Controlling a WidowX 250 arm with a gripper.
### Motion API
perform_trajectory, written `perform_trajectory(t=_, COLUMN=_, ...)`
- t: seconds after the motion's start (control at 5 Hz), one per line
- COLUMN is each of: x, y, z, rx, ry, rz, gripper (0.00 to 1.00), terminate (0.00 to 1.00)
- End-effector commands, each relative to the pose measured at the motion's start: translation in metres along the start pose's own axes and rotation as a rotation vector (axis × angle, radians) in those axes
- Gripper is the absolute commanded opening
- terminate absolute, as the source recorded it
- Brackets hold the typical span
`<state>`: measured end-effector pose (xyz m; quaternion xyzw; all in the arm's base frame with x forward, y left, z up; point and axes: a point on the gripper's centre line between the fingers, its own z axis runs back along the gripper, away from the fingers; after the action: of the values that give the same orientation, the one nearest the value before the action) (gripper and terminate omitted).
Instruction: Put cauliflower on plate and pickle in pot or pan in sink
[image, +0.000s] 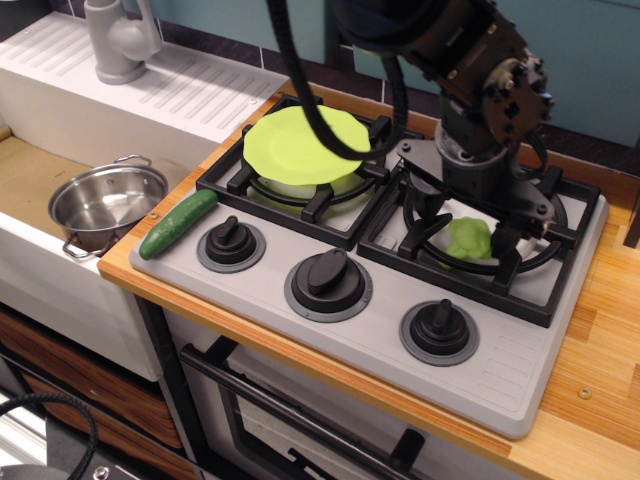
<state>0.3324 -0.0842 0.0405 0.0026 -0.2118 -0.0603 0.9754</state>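
The pale green cauliflower (468, 240) lies on the right burner grate of the stove. My gripper (462, 222) hangs just over it, open, with one dark finger on each side and a visible gap to the vegetable. On the left burner rests the lime-green plate (300, 145), with nothing on it. The dark green pickle (178, 223) lies at the stove's front left corner, by the counter edge. To its left, the steel pot (108, 203) stands in the sink (25, 175) with nothing inside.
A grey faucet (118, 40) and a ribbed white drainboard (190, 85) lie behind the sink. Three black knobs (328, 273) line the stove front. The raised black grates (330, 200) stand between plate and cauliflower. Black arm cables (290, 90) hang over the plate.
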Motion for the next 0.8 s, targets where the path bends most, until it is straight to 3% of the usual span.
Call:
perform_trajectory(t=0.0, x=0.020, y=0.001, z=0.014, rx=-0.005, ry=0.047, rz=0.005, gripper=0.00, terminate=0.00)
perform_trajectory(t=0.6, x=0.015, y=0.003, z=0.038, rx=-0.005, ry=0.096, rz=-0.004, gripper=0.00, terminate=0.00)
